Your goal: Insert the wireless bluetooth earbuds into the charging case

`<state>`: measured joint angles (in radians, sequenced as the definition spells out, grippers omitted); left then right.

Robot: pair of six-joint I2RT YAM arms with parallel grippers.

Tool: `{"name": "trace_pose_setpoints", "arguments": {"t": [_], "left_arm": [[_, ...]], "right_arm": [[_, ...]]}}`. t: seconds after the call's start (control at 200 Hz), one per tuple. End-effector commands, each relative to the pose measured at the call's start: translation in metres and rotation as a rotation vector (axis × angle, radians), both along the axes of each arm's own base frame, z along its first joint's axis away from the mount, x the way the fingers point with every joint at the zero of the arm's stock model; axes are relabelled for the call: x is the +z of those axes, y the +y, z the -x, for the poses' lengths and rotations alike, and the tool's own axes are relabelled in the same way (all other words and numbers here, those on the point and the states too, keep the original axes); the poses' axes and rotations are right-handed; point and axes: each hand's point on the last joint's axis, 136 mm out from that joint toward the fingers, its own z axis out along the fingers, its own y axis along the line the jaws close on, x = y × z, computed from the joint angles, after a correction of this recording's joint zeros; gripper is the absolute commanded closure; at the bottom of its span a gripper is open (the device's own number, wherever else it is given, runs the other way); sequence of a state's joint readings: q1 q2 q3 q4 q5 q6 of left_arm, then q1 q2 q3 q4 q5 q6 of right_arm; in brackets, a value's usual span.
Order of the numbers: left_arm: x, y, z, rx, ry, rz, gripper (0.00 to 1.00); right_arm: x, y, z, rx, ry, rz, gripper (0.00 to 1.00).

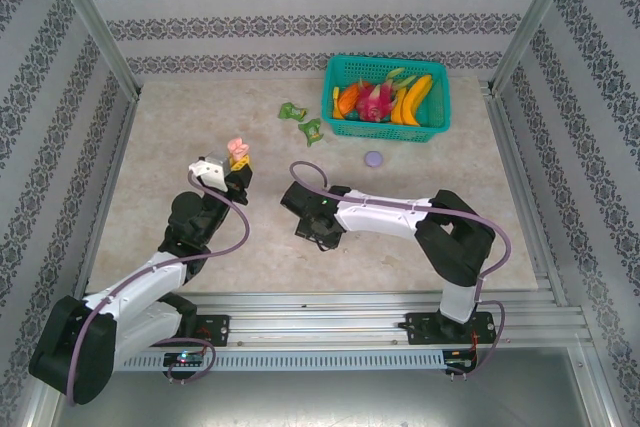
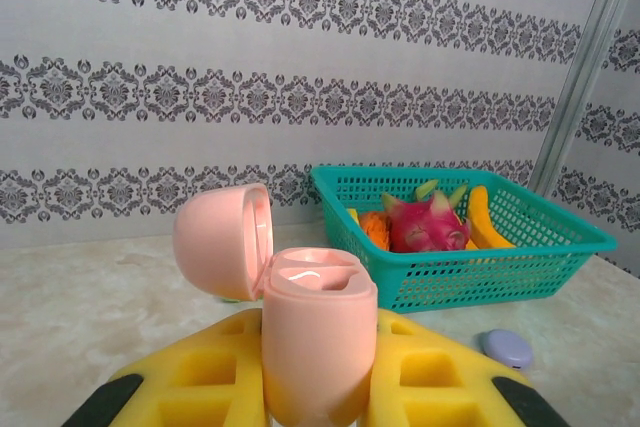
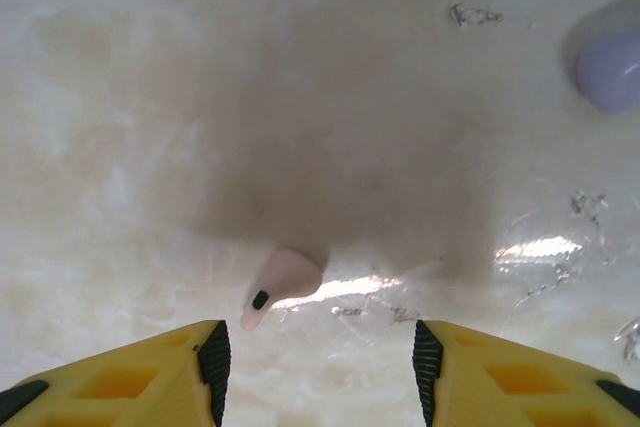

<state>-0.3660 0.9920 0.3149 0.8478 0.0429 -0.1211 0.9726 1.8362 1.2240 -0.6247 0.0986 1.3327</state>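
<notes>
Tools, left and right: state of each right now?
Left tool: closed on the pink charging case, lid open.
Right tool: open, holding nothing; a pink earbud lies loose just ahead of it.

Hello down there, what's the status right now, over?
Left tool shut on pink case, lid open. Right tool open, over pink earbud lying on table. Nothing blocking it.

The left arm (image 1: 140, 292) and right arm (image 1: 385, 215) have white links, black joints, purple cables (image 1: 244, 219) and yellow fingers (image 3: 120, 379) tipped black.
</notes>
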Motion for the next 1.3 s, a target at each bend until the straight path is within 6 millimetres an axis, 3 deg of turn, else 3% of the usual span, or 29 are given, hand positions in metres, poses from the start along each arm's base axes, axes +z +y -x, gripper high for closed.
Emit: {"name": "trace_pose_setpoints", "arguments": {"t": [0.0,0.57,0.969,1.294], "left_arm": [[0.017,0.011,0.004,0.031,-0.066,0.055,1.0],[0.016,0.022,0.006,0.055,-0.071,0.085,1.0],[0.012,0.024,0.006,0.06,-0.061,0.087,1.0],[0.013,0.024,0.006,0.056,-0.061,0.092,1.0]], "right_arm": [[-0.001,-0.003,-0.003,-0.064,-0.01,0.057,0.47],[-0.024,0.012,-0.009,-0.057,0.032,0.098,0.54],[-0.033,0.015,-0.005,-0.006,0.052,0.092,0.68],[-0.028,0.018,-0.022,0.197,0.0,0.123,0.71]]}}
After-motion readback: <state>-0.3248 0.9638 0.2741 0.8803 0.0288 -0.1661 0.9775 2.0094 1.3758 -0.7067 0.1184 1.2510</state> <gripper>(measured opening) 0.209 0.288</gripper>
